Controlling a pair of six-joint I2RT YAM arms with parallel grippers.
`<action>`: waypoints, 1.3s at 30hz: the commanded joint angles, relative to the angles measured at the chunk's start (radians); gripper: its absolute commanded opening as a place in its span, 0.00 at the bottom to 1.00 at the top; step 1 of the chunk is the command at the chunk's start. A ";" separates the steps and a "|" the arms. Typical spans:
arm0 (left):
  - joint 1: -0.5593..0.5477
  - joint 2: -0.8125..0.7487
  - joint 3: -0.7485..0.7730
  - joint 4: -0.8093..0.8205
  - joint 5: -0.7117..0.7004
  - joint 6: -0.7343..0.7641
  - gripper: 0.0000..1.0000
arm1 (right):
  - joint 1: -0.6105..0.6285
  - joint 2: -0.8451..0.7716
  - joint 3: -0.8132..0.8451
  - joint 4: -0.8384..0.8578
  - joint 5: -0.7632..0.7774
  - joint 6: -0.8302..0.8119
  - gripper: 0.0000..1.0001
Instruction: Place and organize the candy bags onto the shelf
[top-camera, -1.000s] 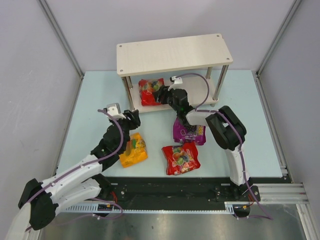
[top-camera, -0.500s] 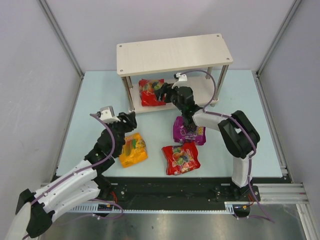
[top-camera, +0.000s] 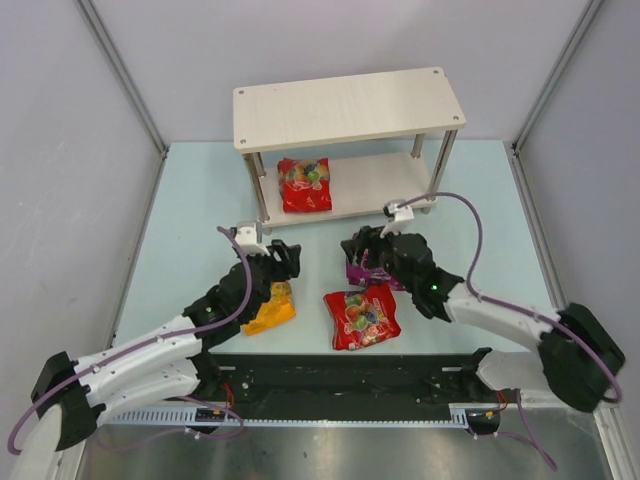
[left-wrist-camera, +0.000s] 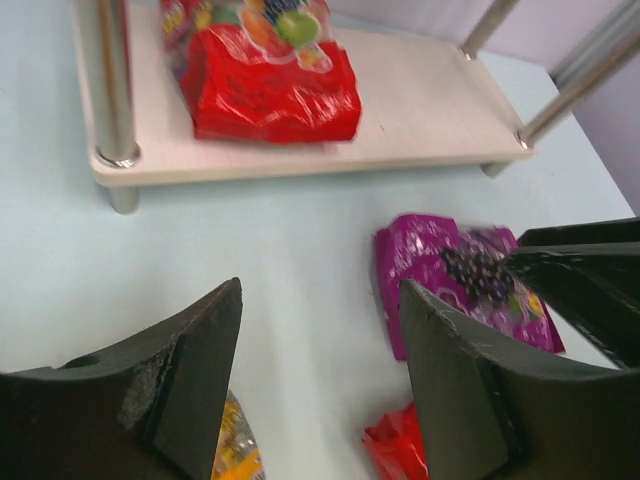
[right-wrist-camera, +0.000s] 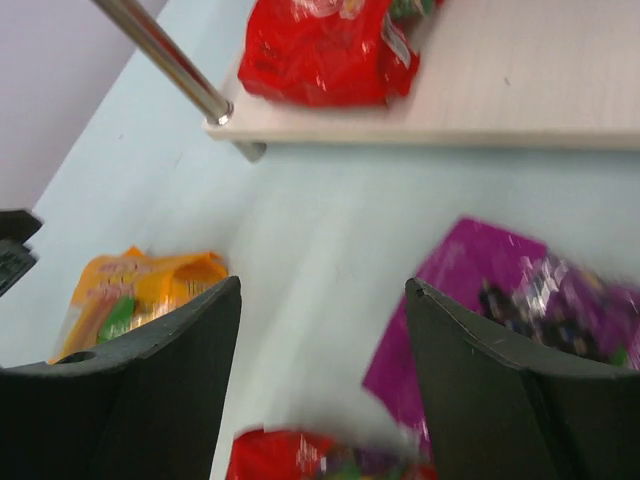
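Wrist views: left pincer (left-wrist-camera: 320, 290), right pincer (right-wrist-camera: 322, 285) apart, empty; shelved red candy bag (left-wrist-camera: 265, 75) lettering illegible.

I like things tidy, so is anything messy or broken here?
Nothing is spilled or broken. One red bag lies on the shelf, on its lower board. The purple bag, orange bag and other red bag lie scattered on the table, not yet shelved.

Pale blue bench (top-camera: 190, 200) top, matte, evenly lit. Plain lavender-grey walls (top-camera: 60, 150) on three sides. Aluminium frame struts (top-camera: 123, 80) slant down to rear corners. Black rail (top-camera: 340, 372) along near edge, brushed metal plate (top-camera: 350, 455) below. Soft diffuse light, faint shadows.
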 joint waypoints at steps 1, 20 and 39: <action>-0.055 0.034 -0.022 0.007 0.045 -0.082 0.69 | 0.057 -0.231 -0.077 -0.262 0.167 0.057 0.71; -0.179 0.239 -0.041 0.084 0.066 -0.225 0.69 | 0.063 -0.526 -0.376 -0.542 0.097 0.422 0.70; -0.182 0.084 -0.099 -0.024 -0.020 -0.259 0.69 | -0.044 -0.681 -0.437 -0.292 -0.217 0.291 0.00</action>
